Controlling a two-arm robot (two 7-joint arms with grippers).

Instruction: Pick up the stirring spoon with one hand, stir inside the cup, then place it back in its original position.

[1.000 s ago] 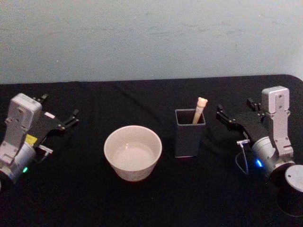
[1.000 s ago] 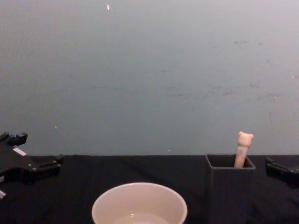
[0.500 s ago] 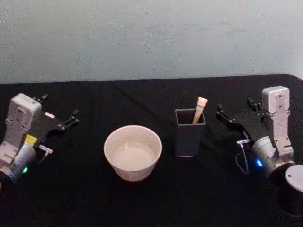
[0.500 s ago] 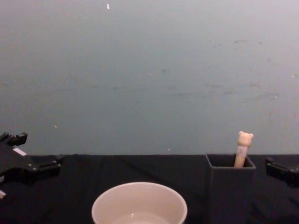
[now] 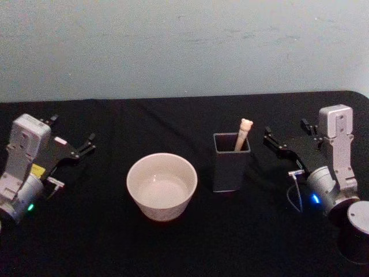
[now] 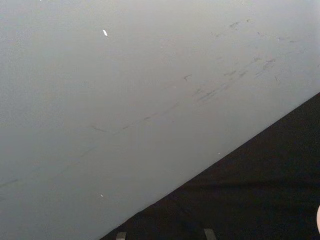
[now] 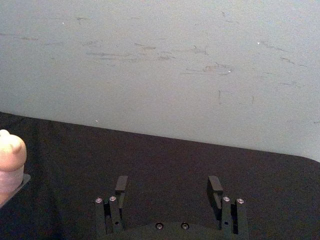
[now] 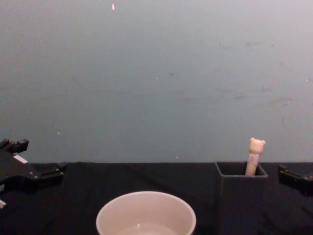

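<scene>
The stirring spoon (image 5: 243, 133) stands in the dark holder box (image 5: 230, 163), right of the cup (image 5: 162, 186). It looks light, stiff and slick; I'd pinch its handle below the bear head. My right gripper (image 5: 286, 136) has its jaws wide apart, empty; so does my left gripper (image 5: 72, 137).

Bare test bench — black-clothed table (image 5: 173, 242), plain pale wall (image 5: 184, 46)

Cream cup (image 5: 162, 186), beige spoon (image 5: 243, 133), prob. dk-grey holder (image 5: 230, 164).

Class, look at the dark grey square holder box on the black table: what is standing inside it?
Inside the dark grey square holder box stands the stirring spoon: its cream-beige handle with a tiny bear head pokes above the rim, leaning towards the back right corner. Its lower end is hidden by the box walls.
</scene>
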